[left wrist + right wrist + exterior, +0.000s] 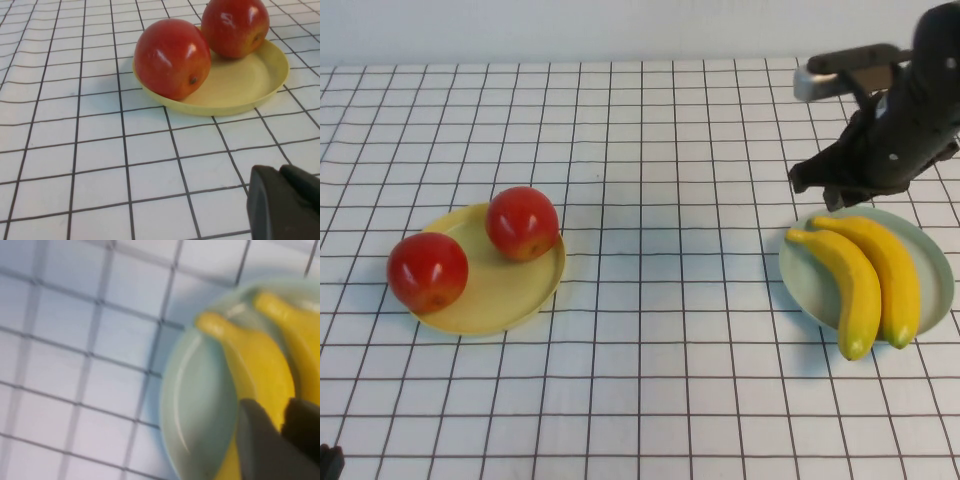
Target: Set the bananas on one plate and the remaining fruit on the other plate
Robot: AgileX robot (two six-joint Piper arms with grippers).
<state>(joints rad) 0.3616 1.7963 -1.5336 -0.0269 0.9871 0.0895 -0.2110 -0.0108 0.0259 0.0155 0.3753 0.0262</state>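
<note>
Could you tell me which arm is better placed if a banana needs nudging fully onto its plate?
The right. The right hand hovers just behind the blue-green plate holding both bananas. The left hand sits low at the near left, beside the yellow plate with the apples.

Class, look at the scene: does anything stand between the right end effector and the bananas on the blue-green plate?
Nothing visible does. The right end effector hovers just behind the bananas on the blue-green plate. The left end effector sits apart, near the yellow plate holding the apples.
</note>
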